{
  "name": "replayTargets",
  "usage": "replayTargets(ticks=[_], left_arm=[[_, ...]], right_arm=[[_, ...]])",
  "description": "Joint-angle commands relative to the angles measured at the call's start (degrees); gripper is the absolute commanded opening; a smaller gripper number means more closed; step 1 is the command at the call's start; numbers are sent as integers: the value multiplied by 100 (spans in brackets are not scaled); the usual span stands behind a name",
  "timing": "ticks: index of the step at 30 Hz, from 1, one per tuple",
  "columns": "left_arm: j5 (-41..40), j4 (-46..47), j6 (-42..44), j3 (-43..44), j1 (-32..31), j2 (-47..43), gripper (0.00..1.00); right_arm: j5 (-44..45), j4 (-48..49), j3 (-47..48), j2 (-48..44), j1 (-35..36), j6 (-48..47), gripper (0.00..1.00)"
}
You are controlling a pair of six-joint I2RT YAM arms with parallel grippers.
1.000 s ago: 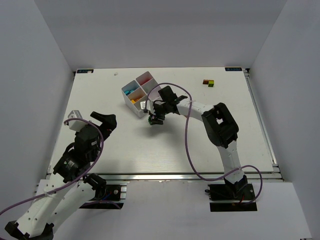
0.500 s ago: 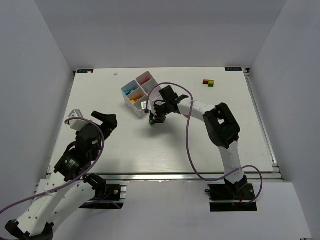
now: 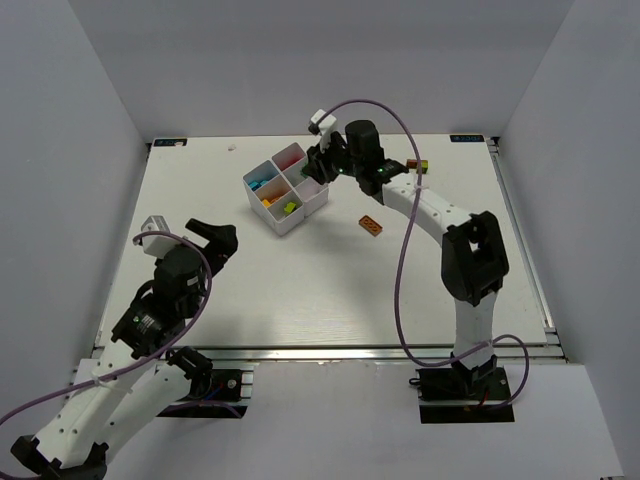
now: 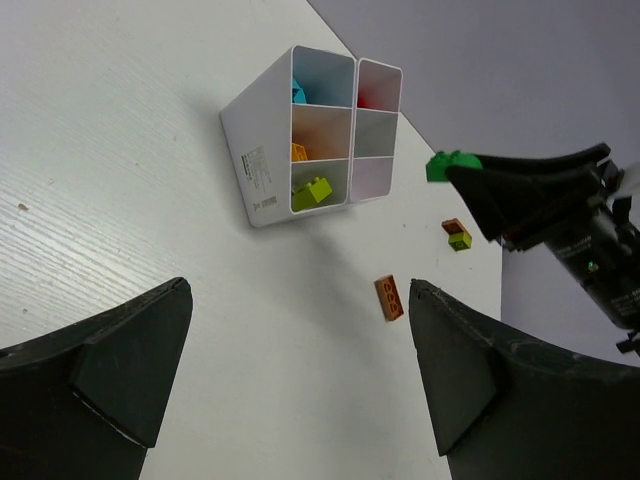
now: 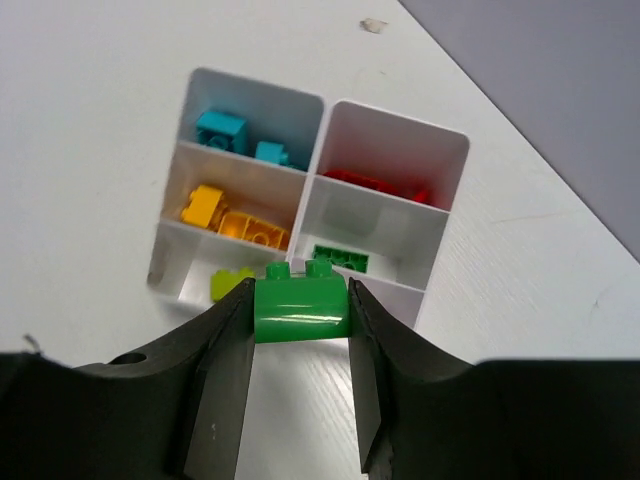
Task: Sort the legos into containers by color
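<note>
My right gripper (image 5: pixel 300 300) is clamped on a small green plastic brick (image 5: pixel 300 312), studs up, held in the air close above the divided white plastic tray (image 5: pixel 400 148). From the held brick, the compartment with another green brick (image 5: pixel 340 258) lies at one o'clock, with red bricks (image 5: pixel 380 184) beyond it. A lime brick (image 5: pixel 228 284), yellow-orange bricks (image 5: pixel 230 218) and teal bricks (image 5: pixel 235 133) run from nine round to eleven.

On the white table (image 3: pixel 300 290), a loose orange brick (image 3: pixel 371 225) lies at the tray's four o'clock, and a small two-coloured brick cluster (image 3: pixel 417 165) at three. My left gripper (image 4: pixel 298 330) hangs spread wide, holding nothing.
</note>
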Motion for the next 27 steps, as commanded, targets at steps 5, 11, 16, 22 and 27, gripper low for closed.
replayTargets(ticks=[5,11,16,22,27], left_arm=[[35,58,46,-26,18,21,98],[26,-12,-7,-26,18,-15,98],[18,-12,10,0,18,12,98],[44,23,28,9,18,91,98],[53,76,28,0,18,135,98]], right_arm=[[794,595,771,789,61,1000,0],[786,633,1245,1290,61,746,1],[733,799,1176,1422,61,622,6],[768,870,1167,1537,61,543,21],[812,878,1202,1651,52,420,39]])
